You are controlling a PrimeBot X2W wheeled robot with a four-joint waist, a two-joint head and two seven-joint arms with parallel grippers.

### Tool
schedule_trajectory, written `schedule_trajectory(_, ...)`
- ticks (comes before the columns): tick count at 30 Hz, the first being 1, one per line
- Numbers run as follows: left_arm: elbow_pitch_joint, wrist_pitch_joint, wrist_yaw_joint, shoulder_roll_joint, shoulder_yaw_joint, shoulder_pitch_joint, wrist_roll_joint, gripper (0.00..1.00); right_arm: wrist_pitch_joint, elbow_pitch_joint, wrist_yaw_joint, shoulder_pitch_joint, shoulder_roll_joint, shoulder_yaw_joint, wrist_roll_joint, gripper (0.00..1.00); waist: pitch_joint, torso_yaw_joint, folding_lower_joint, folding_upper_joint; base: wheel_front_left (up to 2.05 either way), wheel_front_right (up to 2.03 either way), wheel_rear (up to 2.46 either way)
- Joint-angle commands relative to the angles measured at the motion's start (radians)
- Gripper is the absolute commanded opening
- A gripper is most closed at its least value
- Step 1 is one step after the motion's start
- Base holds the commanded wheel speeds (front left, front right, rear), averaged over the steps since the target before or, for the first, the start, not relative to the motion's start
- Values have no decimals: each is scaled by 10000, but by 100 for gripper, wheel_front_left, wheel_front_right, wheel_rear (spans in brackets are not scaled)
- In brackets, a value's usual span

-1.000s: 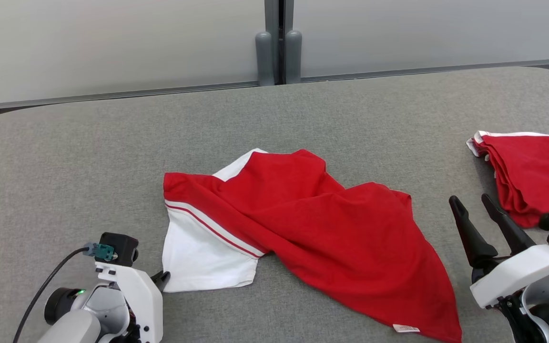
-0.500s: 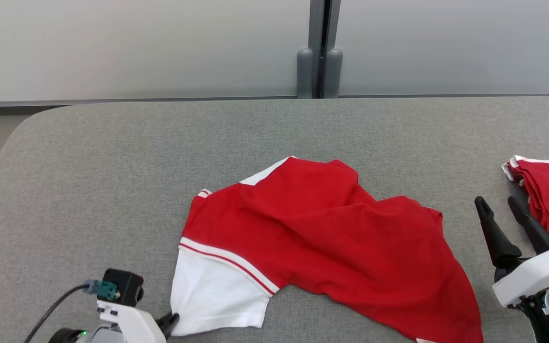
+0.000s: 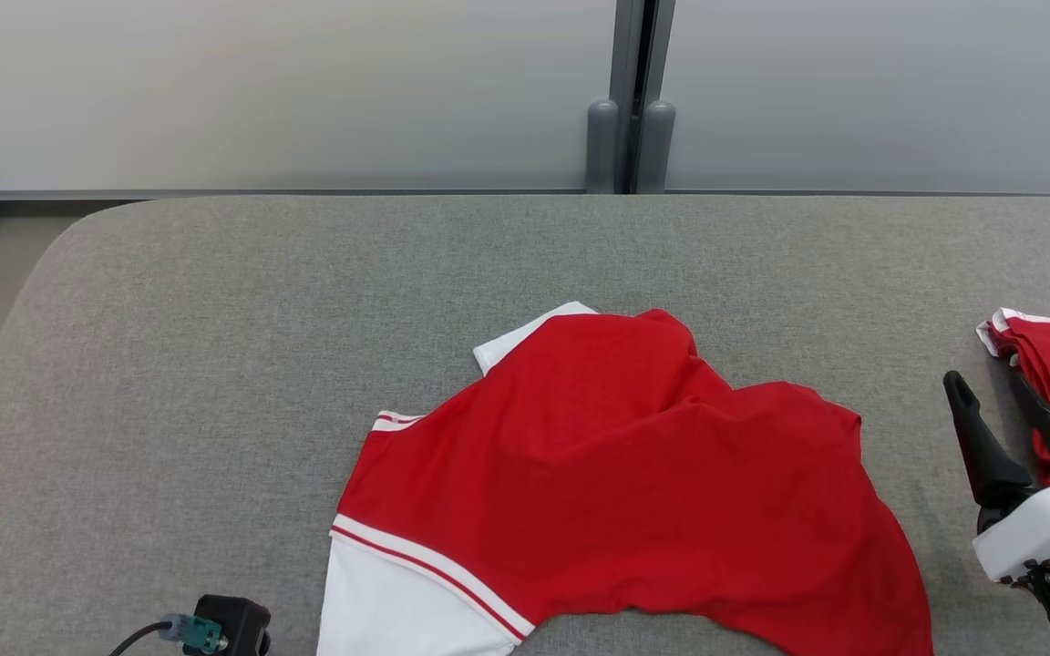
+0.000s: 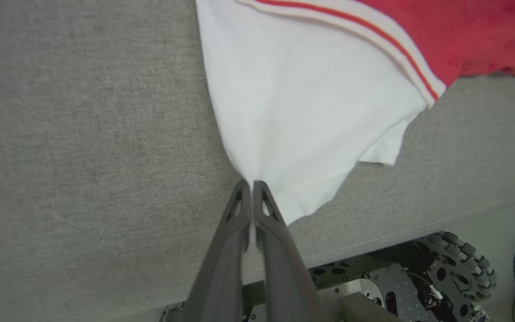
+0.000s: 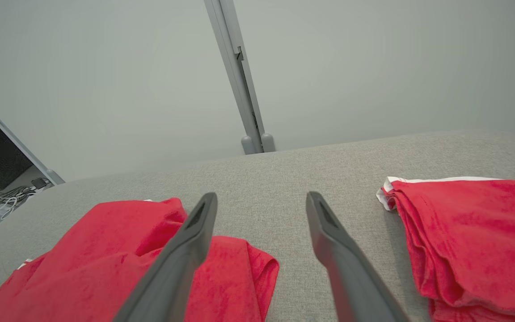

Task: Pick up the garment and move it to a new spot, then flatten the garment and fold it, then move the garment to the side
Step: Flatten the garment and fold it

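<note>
The left tool (image 4: pixel 252 184) pinches the red garment (image 3: pixel 616 474) by its white sleeve (image 4: pixel 302 112); the cloth lies ahead of it on the grey worktop (image 3: pixel 215 319). The right tool (image 5: pixel 261 197) stands spread, the garment at its left.

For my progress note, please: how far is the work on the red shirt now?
Done: the pick-up and the move; the left fingers are shut on a corner of the white sleeve. In hand: the flattening; the shirt lies crumpled on the table. The right fingers stand open, off the cloth. Left: the rest of the flattening, folding, setting it aside.
</note>
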Motion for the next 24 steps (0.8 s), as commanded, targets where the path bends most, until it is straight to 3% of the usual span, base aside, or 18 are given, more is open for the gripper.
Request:
schedule_trajectory(1, 69, -6, 68, -21, -7, 3, 15, 100, 45, 25, 2, -15, -29, -18, -74, 100, -4, 0, 0, 0, 0, 0, 0)
schedule_trajectory(8, -11, -622, 705, 215, 240, -513, 987, 100, 130, 257, 2, -137, 66, 75, -160, 100, -121, 18, 0, 0, 0, 0, 0)
schedule_trajectory(14, -223, -2627, 1037, -198, 710, -1037, 1936, 100, 630, 881, 2, -595, 222, 447, 244, 100, -195, -11, 0, 0, 0, 0, 0)
schedule_trajectory(19, 83, -3728, 620, -727, 526, -1454, 2288, 100, 1499, 2409, 3, -1432, 296, 604, 834, 100, -157, 144, 0, 0, 0, 0, 0)
schedule_trajectory(24, 604, -4015, 289, -1115, 257, -1648, 2226, 100, 2386, 3912, 2, -2250, 373, 659, 949, 100, -66, 402, 0, 0, 0, 0, 0)
